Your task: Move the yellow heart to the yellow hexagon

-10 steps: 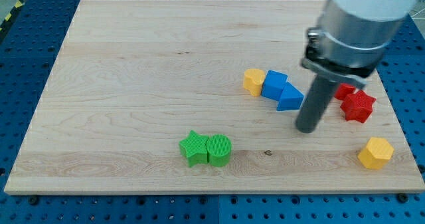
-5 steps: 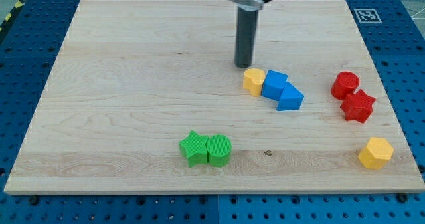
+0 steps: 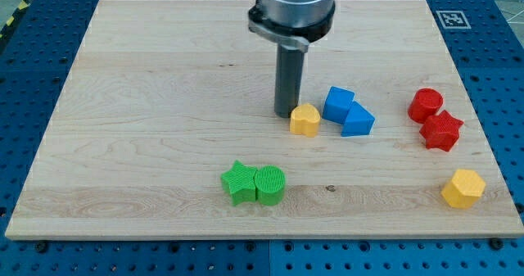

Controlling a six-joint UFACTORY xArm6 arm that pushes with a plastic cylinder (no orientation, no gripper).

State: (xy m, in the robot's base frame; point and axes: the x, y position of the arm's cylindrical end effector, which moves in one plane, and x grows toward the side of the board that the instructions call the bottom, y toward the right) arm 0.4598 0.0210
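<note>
My tip (image 3: 285,115), a bare rod with no claw to open or close, has nudged the yellow plastic heart (image 3: 305,120) off the blue cube (image 3: 337,103), starting it toward the distant yellow plastic hexagon (image 3: 463,187).

One camera view only, so nothing shared with a second. Set high beyond the counter's (image 3: 164,55) near edge, looking down and forward at a slant. Far edge near the frame's top, near edge close to the bottom, side edges narrowing upward. Distant enough to hold nearly the whole counter, with a blue perforated base (image 3: 508,88) along left, right and bottom. Arm cut off by the upper centre edge. Printed marker (image 3: 453,19) at upper right.
</note>
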